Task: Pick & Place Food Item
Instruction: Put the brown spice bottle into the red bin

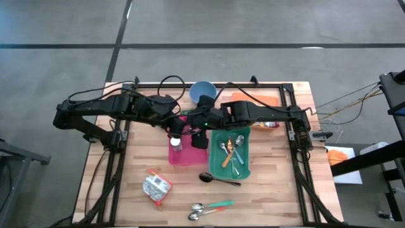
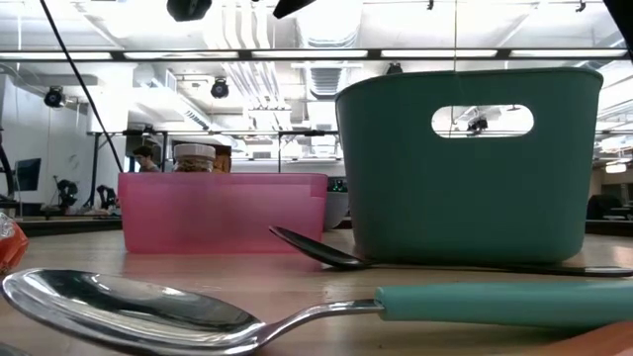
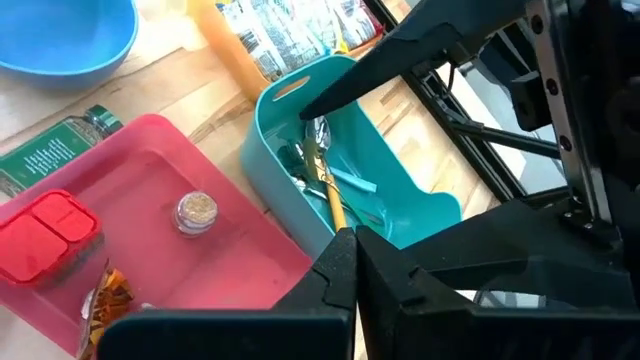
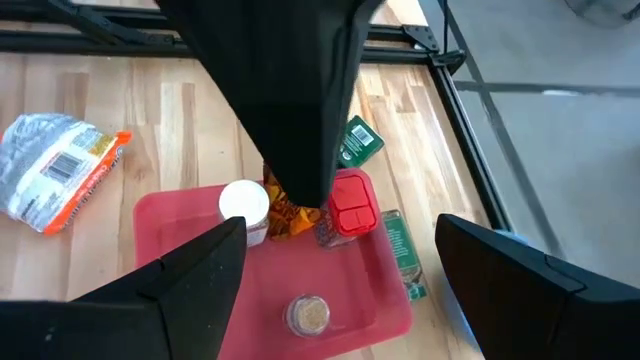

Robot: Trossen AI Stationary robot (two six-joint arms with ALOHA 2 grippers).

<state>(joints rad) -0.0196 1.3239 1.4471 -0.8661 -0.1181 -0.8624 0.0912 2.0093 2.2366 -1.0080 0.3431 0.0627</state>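
right gripper (image 4: 335, 290) wide (empty) — above pink bin (image 4: 200, 300)

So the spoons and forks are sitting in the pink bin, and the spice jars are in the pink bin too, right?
Not quite. The cutlery lies in the teal bin, not the pink one, as the high view shows. Only some of the spice jars are in the pink bin.

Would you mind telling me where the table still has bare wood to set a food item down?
Free: the front-left corner left of the snack packet, the strip between packet and black spoon, and the front-right corner right of the teal-handled spoons. Crowded: the middle, where both arms hang over the pink tray and teal bin, and the back by the blue bowl.
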